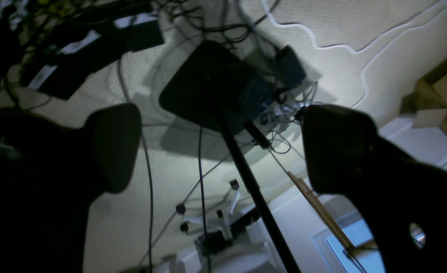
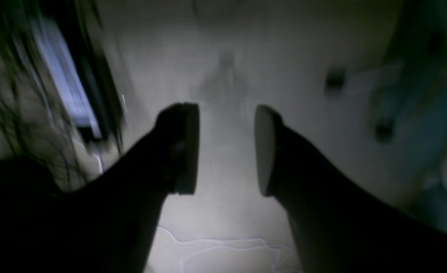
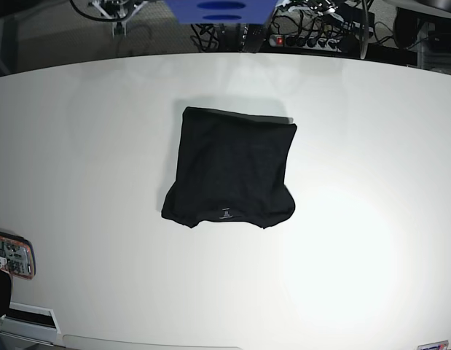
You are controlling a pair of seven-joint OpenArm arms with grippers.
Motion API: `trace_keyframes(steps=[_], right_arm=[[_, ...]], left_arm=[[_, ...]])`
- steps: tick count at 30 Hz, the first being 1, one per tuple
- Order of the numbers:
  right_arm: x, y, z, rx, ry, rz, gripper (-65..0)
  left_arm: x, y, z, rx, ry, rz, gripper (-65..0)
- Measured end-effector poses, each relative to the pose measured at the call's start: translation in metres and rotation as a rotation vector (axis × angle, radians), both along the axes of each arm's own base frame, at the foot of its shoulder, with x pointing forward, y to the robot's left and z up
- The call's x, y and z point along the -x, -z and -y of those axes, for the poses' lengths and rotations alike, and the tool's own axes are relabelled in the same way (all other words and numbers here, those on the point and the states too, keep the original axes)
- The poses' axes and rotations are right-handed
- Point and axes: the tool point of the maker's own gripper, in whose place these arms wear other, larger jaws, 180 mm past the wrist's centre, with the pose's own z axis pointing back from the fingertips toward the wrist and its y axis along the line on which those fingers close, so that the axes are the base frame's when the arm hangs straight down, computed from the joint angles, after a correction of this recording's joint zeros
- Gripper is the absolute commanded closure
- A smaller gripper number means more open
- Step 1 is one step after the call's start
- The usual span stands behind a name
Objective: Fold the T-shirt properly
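Observation:
The black T-shirt (image 3: 232,168) lies folded into a rough rectangle near the middle of the white table (image 3: 371,146), its small neck label (image 3: 226,214) facing the near edge. Neither arm appears in the base view. In the left wrist view, my left gripper (image 1: 223,148) is wide open with nothing between its fingers, and it looks out over a floor strewn with cables. My right gripper (image 2: 226,149) stands open with a moderate gap and nothing in it, over a blurred pale floor. The T-shirt shows in neither wrist view.
A phone-like item (image 3: 12,257) lies at the table's left near edge. A blue object (image 3: 219,9) and a power strip with cables (image 3: 312,36) sit beyond the far edge. A black stand base (image 1: 208,83) and a cardboard box (image 1: 443,102) are on the floor.

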Motion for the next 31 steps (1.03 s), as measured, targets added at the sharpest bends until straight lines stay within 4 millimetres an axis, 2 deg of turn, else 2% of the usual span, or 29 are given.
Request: trace_keyframes(steps=[2,5,7,11,13,17,20,22,23,26,27,28,29,31], right_arm=[[0.006,0.001,-0.008,-0.013,0.004,-0.012,-22.8],[0.039,-0.001,-0.015,-0.031,0.015,-0.093,-22.8],[0.048,-0.002,-0.013,-0.028,0.016,-0.108,-22.8],[0.027,0.000,-0.011,-0.019,0.010,-0.062,-22.8],[0.013,0.001,-0.011,-0.020,0.006,-0.026,-22.8],[0.027,0.000,-0.011,-0.021,0.010,-0.059,-23.0],[0.033,0.000,-0.012,-0.023,0.012,-0.077,-23.0],[0.023,0.002,-0.013,-0.026,0.017,-0.078,-23.0],[0.009,0.004,-0.014,-0.029,0.019,-0.068,-23.0],[-0.058,0.007,-0.014,-0.030,0.011,0.059,-23.0],[-0.076,0.006,-0.012,-0.027,0.007,0.101,-23.0],[-0.085,0.005,-0.012,-0.025,0.006,0.115,-23.0],[-0.084,0.006,-0.011,-0.023,0.008,0.102,-23.1],[-0.061,0.008,-0.010,-0.024,0.016,0.037,-23.1]], left_arm=[[-0.008,0.001,0.003,0.010,0.000,0.018,-65.0],[-0.024,0.003,0.003,0.010,0.002,0.049,-65.0],[-0.027,0.004,-0.001,0.002,0.007,0.053,-65.0],[-0.026,0.003,-0.011,-0.009,0.008,0.047,-65.0],[-0.035,0.004,-0.011,0.015,-0.003,0.086,-65.0],[-0.049,0.004,-0.010,0.041,-0.020,0.137,-65.0],[-0.049,0.005,-0.010,0.041,-0.018,0.142,-65.0],[-0.040,0.004,-0.011,0.041,-0.020,0.128,-65.0],[-0.032,0.003,-0.011,0.041,-0.019,0.114,-65.0],[-0.018,0.001,-0.012,0.037,-0.015,0.082,-65.0],[-0.016,0.001,-0.012,0.034,-0.013,0.076,-65.0],[-0.014,0.001,-0.014,0.022,-0.009,0.066,-65.0],[-0.015,0.001,-0.016,0.013,0.005,0.059,-65.0],[-0.018,0.002,-0.019,0.002,0.031,0.053,-65.0]])
